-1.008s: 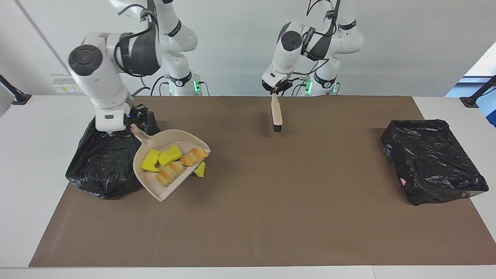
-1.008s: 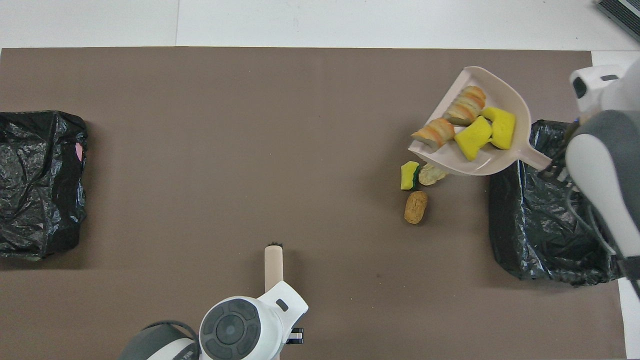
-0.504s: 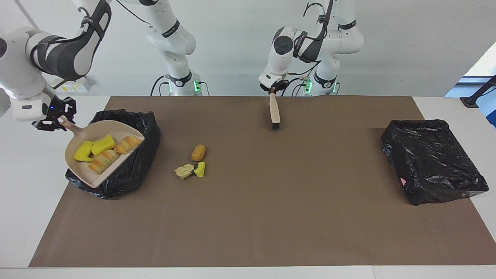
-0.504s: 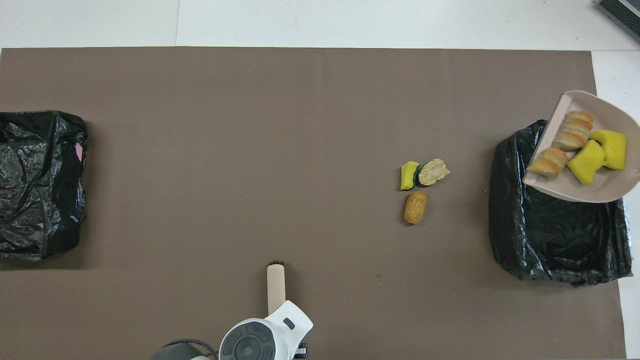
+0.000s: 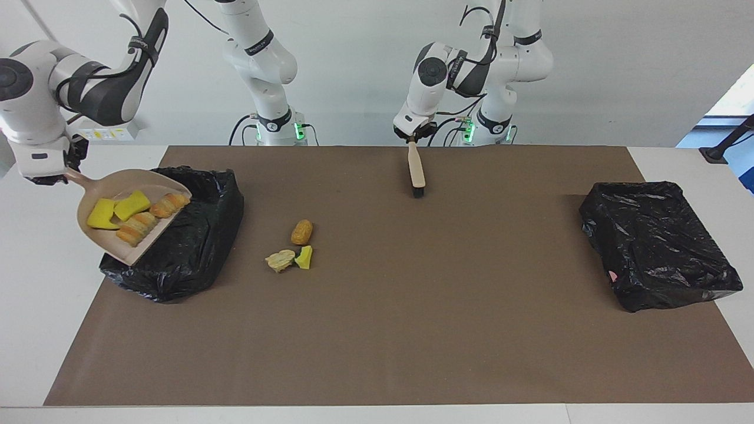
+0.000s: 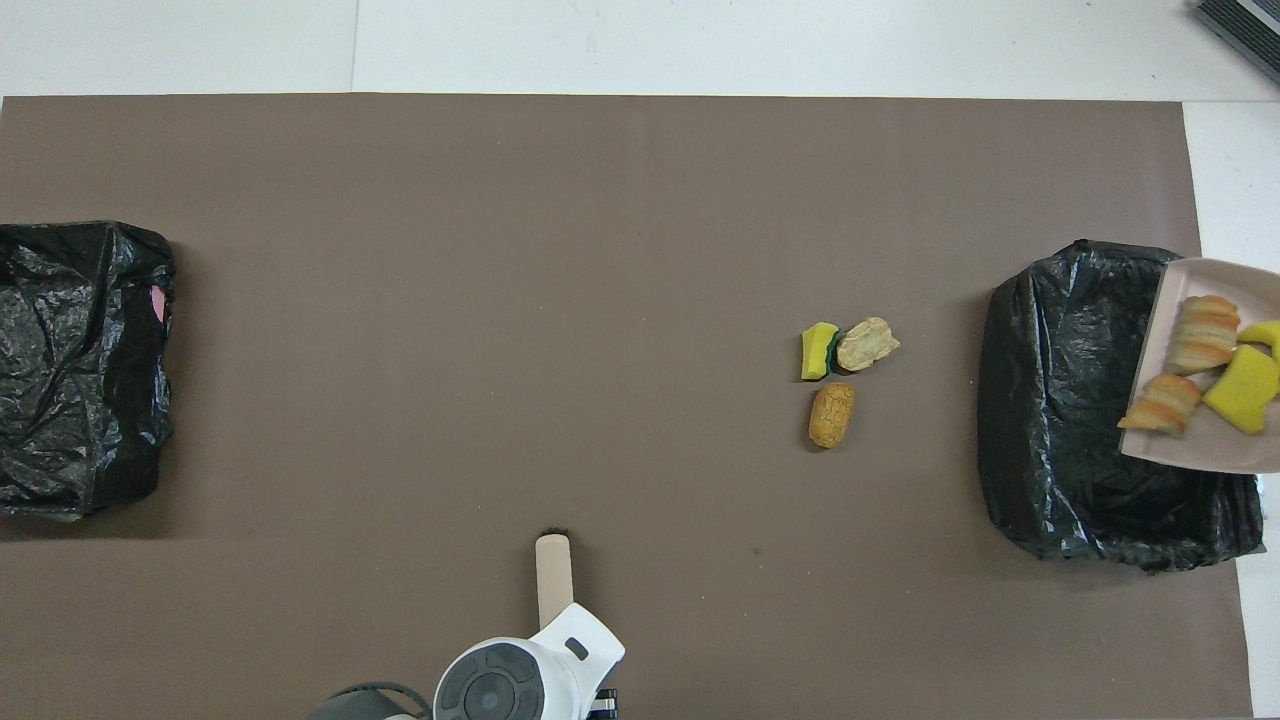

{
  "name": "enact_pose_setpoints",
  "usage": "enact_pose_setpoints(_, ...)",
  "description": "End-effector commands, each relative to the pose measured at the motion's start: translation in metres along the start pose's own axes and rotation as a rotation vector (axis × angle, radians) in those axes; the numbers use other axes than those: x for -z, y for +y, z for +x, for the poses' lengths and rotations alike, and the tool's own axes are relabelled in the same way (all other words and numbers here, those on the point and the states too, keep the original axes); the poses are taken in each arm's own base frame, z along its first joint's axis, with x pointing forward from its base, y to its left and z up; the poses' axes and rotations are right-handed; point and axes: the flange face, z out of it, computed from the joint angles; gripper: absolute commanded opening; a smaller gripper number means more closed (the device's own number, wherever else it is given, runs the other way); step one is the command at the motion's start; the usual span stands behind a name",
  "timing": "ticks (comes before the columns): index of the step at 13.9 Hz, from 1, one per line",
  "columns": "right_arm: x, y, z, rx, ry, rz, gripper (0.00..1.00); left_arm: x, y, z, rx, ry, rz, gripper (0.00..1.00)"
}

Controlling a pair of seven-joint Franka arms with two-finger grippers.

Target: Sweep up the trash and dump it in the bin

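Facing view: I had the right gripper (image 5: 66, 171) clamped on the handle of the dustpan (image 5: 126, 215), held up in the air with the pan's open lip out over the near bin (image 5: 194, 247). Four scraps (image 5: 132, 215) sat in the pan just below the jaws: two yellow sponges, two striped pastry bits. Nothing looked tipped out yet. The left gripper (image 5: 411, 136) was closed on the brush (image 5: 416, 171), which stuck out forward from the jaws, bristles at the far end, waiting.

Three scraps were left on the mat (image 5: 377, 330), well apart from both grippers: a brown croquette (image 5: 301, 231), a beige crust (image 5: 280, 259), a yellow sponge wedge (image 5: 304, 257). A second bin (image 5: 657, 244) sat at the left arm's end.

Overhead view: dustpan (image 6: 1215, 370) overlapped the bin (image 6: 1090, 420) rim, load intact. Croquette (image 6: 832, 414), crust (image 6: 867, 343) and wedge (image 6: 819, 350) clustered between brush (image 6: 553, 580) and bin.

My read: roughly halfway. First load needed dumping, then one more sweep and dump.
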Motion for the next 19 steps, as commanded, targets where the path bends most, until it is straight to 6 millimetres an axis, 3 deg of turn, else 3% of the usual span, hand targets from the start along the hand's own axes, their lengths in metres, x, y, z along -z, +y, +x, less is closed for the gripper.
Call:
enact_pose_setpoints(1,0.002,-0.021,0.001,0.116,-0.09,-0.038,0.0,-0.007,0.003,-0.013,-0.008,0.019,-0.006,0.0)
enact_pose_setpoints(4,0.007,-0.015,-0.001,0.176,-0.17,-0.083,0.0,-0.007,0.005,-0.016,-0.004,0.016,-0.026,0.0)
enact_pose_setpoints(7,0.023,-0.01,0.02,0.222,-0.229,-0.121,0.0,-0.014,0.003,-0.016,0.002,0.005,-0.019,0.0)
enact_pose_setpoints(9,0.024,-0.009,0.022,0.23,-0.256,-0.127,0.0,-0.014,0.002,-0.013,0.006,-0.006,-0.024,0.31)
enact_pose_setpoints(10,0.026,-0.009,0.022,0.24,-0.27,-0.131,0.0,-0.015,0.001,-0.013,-0.003,-0.012,-0.024,0.4)
enact_pose_setpoints(13,0.039,-0.007,0.036,0.282,-0.329,-0.159,0.0,-0.01,0.005,-0.006,-0.084,-0.027,-0.042,0.95)
enact_pose_setpoints(15,0.041,-0.008,0.035,0.257,-0.348,-0.162,0.0,-0.007,0.007,0.0,-0.088,-0.026,-0.05,1.0)
enact_pose_setpoints(17,0.052,-0.007,0.05,0.284,-0.389,-0.187,0.0,0.025,0.004,0.019,-0.075,-0.001,-0.105,1.0)
enact_pose_setpoints(19,0.054,-0.008,0.053,0.292,-0.405,-0.191,0.0,0.048,-0.003,0.034,-0.104,0.055,-0.052,1.0)
